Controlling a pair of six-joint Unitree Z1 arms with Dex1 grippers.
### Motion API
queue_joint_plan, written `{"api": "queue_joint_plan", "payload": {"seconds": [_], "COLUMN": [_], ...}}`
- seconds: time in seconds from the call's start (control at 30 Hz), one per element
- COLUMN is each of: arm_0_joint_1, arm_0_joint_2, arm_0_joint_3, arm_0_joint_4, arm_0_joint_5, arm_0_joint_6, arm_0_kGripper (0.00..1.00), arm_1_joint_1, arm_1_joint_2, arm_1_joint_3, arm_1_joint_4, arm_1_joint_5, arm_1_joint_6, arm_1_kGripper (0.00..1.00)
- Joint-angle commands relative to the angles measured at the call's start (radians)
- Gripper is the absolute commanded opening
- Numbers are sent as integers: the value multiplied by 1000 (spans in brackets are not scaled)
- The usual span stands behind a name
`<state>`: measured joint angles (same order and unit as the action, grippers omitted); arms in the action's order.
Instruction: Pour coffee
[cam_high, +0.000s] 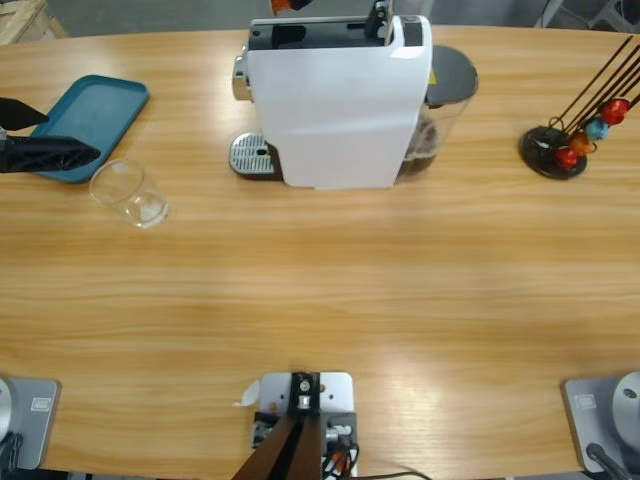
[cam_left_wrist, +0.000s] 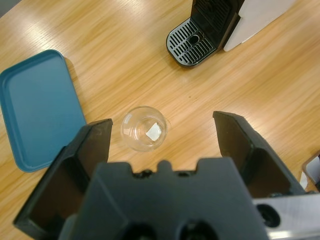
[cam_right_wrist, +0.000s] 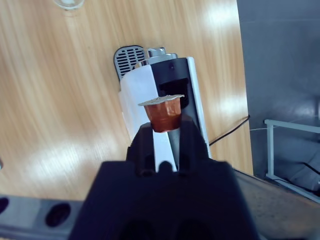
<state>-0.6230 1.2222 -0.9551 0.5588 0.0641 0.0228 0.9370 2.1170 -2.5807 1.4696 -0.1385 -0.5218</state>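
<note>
**A:** What is the left gripper doing?

**B:** Its jaws are spread wide and hold nothing. In the left wrist view it looks down on a clear glass cup, which shows between the two jaws with bare wood all round it, touching neither. In the high view that gripper comes in from the left edge, its tips over the teal tray, and the glass stands on the table just beside the tray's near corner.

**A:** And the right one?

**B:** The right gripper has its jaws drawn close together, pinching an orange-brown coffee capsule with a foil lid. It hangs above the white coffee machine, over the dark opening in the machine's top.

**A:** Where does the machine stand?

**B:** At the far edge of the table, about the middle. Its metal drip grille juts out toward the left end, with nothing on it.

**A:** Any coffee yet?

**B:** I can see no dark liquid in the glass; it looks clear. Whether the machine holds any, I cannot tell.

**A:** What else?

**B:** A black capsule stand near the far right corner, with red, orange and blue capsules on its wires.
</note>
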Motion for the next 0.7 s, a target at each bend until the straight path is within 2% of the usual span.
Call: {"api": "queue_joint_plan", "payload": {"seconds": [0.03, 0.5, 0.7], "arm_0_joint_1": [-9, -9, -9], "arm_0_joint_2": [25, 22, 23], "arm_0_joint_3": [10, 12, 12], "arm_0_joint_4": [9, 16, 17], "arm_0_joint_5": [-17, -17, -16], "arm_0_joint_6": [9, 9, 9], "arm_0_kGripper": [872, 872, 872], "arm_1_joint_1": [13, 13, -6], "arm_1_joint_2": [85, 166, 162], "arm_1_joint_3": [-24, -84, -110], "arm_1_joint_4": [-17, -29, -29], "arm_1_joint_5": [-30, -45, -133], "arm_1_joint_6": [-27, -78, -72], "arm_1_kGripper": [0, 0, 0]}}
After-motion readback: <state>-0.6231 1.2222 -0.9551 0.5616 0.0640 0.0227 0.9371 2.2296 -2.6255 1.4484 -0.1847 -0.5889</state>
